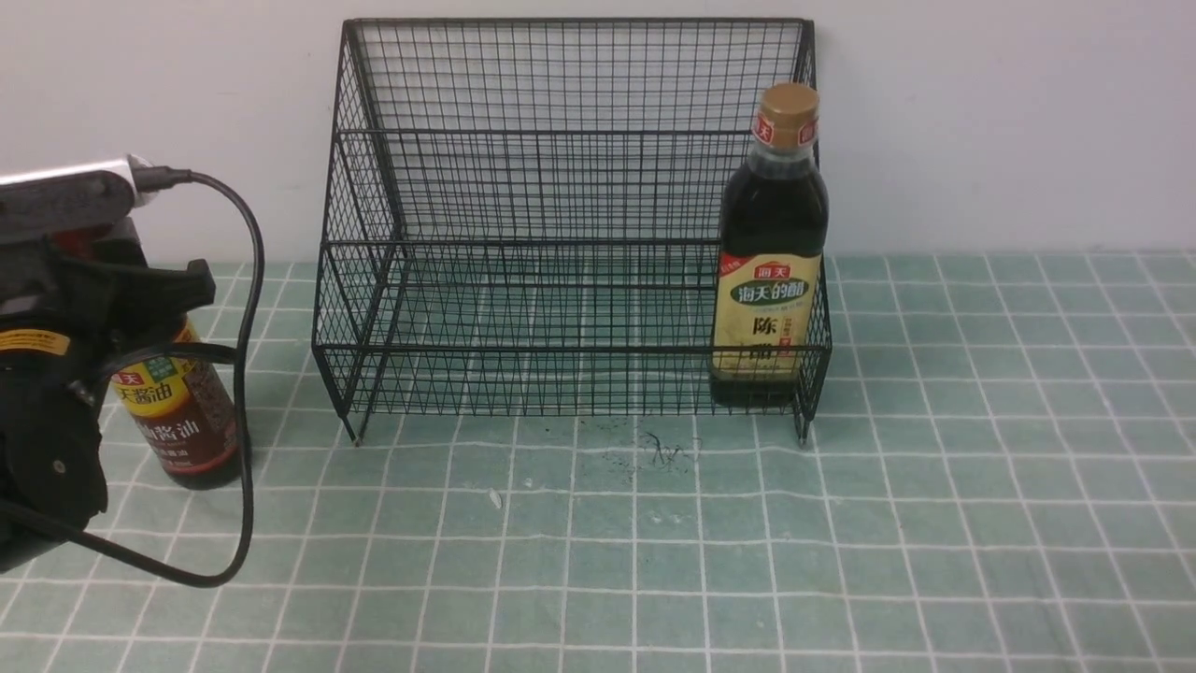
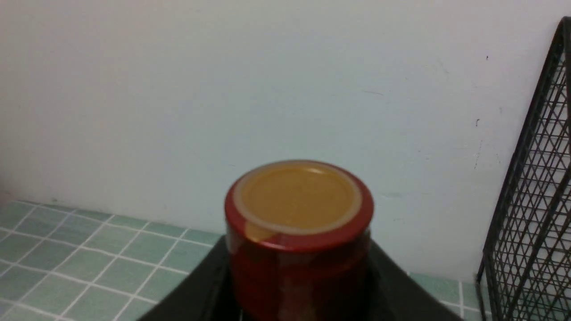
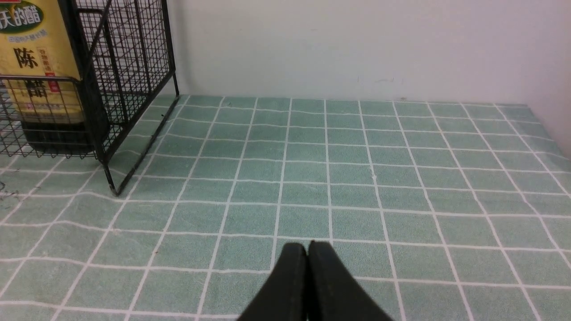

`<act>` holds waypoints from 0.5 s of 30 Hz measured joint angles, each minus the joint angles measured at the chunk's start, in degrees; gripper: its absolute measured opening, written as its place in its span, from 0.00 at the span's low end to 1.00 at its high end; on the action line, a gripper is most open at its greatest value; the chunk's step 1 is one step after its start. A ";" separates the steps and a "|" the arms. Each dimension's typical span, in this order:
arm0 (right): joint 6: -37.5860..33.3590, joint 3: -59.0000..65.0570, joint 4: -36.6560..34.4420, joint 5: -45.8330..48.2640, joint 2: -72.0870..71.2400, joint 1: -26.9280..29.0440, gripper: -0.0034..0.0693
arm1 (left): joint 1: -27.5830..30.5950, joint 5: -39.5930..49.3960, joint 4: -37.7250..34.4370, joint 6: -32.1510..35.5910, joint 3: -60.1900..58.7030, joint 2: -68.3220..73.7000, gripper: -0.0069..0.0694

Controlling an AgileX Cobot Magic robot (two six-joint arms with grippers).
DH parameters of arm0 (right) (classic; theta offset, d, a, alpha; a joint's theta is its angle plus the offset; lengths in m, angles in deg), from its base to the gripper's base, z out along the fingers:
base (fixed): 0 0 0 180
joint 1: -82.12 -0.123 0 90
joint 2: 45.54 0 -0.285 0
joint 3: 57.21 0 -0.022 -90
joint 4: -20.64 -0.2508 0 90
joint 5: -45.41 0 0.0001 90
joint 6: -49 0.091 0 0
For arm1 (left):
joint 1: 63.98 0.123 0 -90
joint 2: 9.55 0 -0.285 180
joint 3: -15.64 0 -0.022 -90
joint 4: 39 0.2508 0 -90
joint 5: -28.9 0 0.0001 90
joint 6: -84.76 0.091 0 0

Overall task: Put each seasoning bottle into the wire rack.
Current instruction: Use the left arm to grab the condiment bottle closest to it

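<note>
Slim soy-sauce bottle [image 1: 192,411]: brown-red, glossy, round, yellow-and-maroon label; tilted on the tabletop [image 1: 635,561], robot's left of the wire rack [image 1: 579,215]. Cap dark red, ochre disc on top. Tabletop cloth green, white grid, creased. Rack black mesh, sloped sides; at its right end, inside, the broad vinegar bottle [image 1: 771,252], gold cap, cream label, wire crossing its base.

Slim bottle's upper part mostly hidden by the left arm [image 1: 56,355] and its black cable; that arm cut off at the frame edge. Left jaws [image 2: 299,290] blurred, either side of the bottle's neck; cannot tell whether gripping. Right jaws [image 3: 308,285] clenched, fingertips together, well apart from both bottles.
</note>
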 joint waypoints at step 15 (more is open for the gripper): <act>0.00 0.00 0.00 0.00 0.00 0.00 0.03 | 0.00 21.15 7.65 2.73 5.39 -12.36 0.44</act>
